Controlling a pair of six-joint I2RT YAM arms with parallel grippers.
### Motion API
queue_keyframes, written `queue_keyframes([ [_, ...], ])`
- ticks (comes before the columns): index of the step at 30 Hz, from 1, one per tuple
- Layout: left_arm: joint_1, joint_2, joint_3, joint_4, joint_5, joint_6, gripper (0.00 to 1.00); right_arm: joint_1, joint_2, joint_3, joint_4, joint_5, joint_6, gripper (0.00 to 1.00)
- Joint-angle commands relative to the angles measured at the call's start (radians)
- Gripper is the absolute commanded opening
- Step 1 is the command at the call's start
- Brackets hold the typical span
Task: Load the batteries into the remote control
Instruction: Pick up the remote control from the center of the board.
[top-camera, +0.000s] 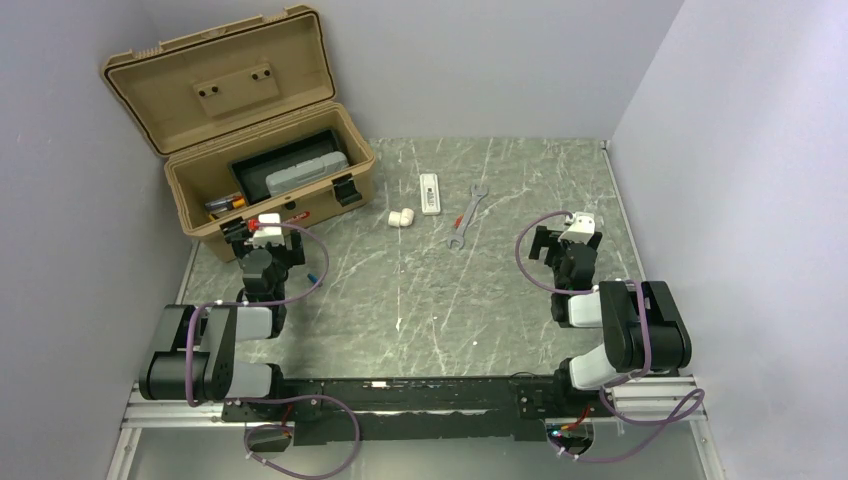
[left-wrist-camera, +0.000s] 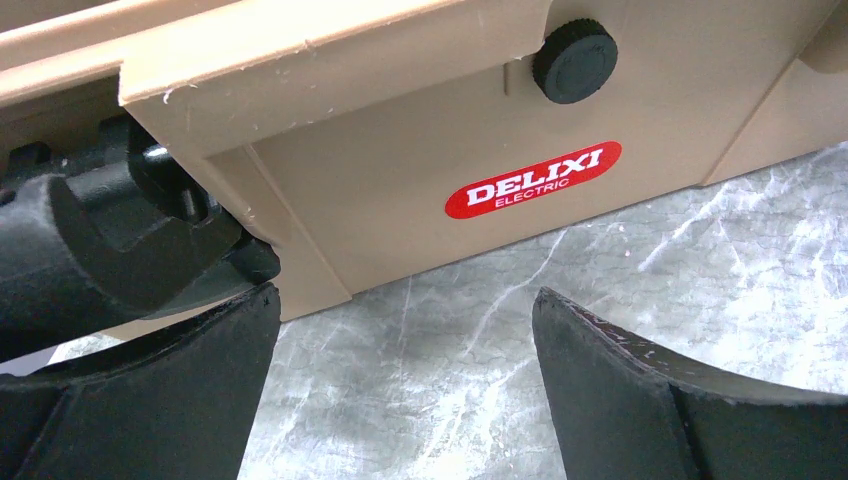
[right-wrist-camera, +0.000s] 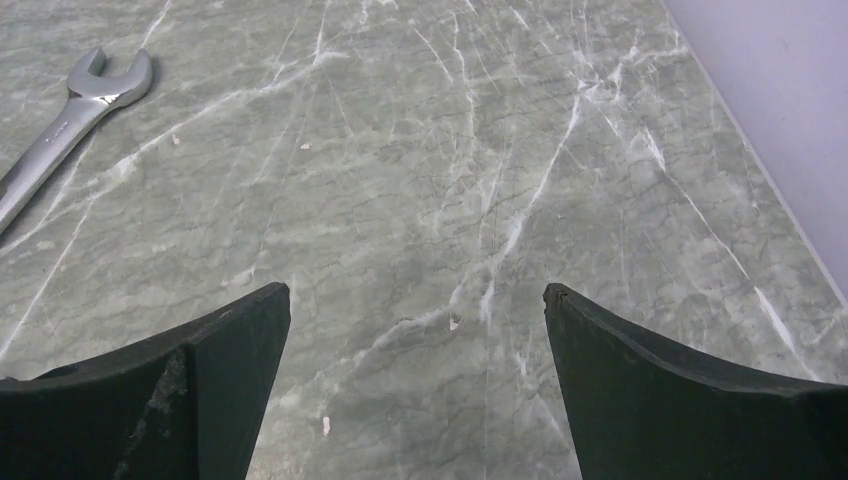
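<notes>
One label (left-wrist-camera: 533, 180) — DELIXI ELECTRIC, toolbox (left-wrist-camera: 390, 150), remote control (top-camera: 430, 193)

The tan plastic toolbox (top-camera: 290, 208) fills the table's far-left corner, its lid tilted back, leaving its inside open from above. Its front wall stands just ahead of the left gripper (left-wrist-camera: 405, 300), whose fingers are spread, and blocks a straight pass. Toward the middle of the far edge, a short white pipe elbow (top-camera: 402, 216), the slim white remote control (top-camera: 430, 193) and a silver open-ended wrench (top-camera: 465, 215) lie near one another with narrow gaps between. The green marbled tabletop (top-camera: 400, 300) lies open through the middle and ahead of the wide-parted right gripper (right-wrist-camera: 415, 295), up to the right edge
</notes>
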Motion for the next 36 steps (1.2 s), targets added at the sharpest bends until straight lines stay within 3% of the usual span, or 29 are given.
queue_keyframes([
  [1, 0.003, -0.003, 0.013, 0.073, 0.004, 0.000, 0.99, -0.005, -0.003, 0.019, 0.056, -0.008, 0.013, 1.00],
  [26, 0.040, -0.026, -0.002, 0.087, 0.069, -0.008, 0.99, -0.005, -0.003, 0.015, 0.059, -0.005, 0.014, 1.00],
  [28, 0.029, -0.110, 0.031, -0.062, -0.004, -0.017, 0.99, -0.003, -0.008, 0.006, 0.077, 0.004, 0.010, 1.00],
  [32, 0.029, -0.267, 0.204, -0.565, -0.170, -0.195, 0.99, -0.005, -0.074, -0.011, 0.050, 0.062, 0.028, 1.00],
  [36, 0.005, -0.374, 0.227, -0.739, -0.109, -0.268, 0.99, -0.005, -0.227, 0.076, -0.287, 0.114, 0.079, 1.00],
])
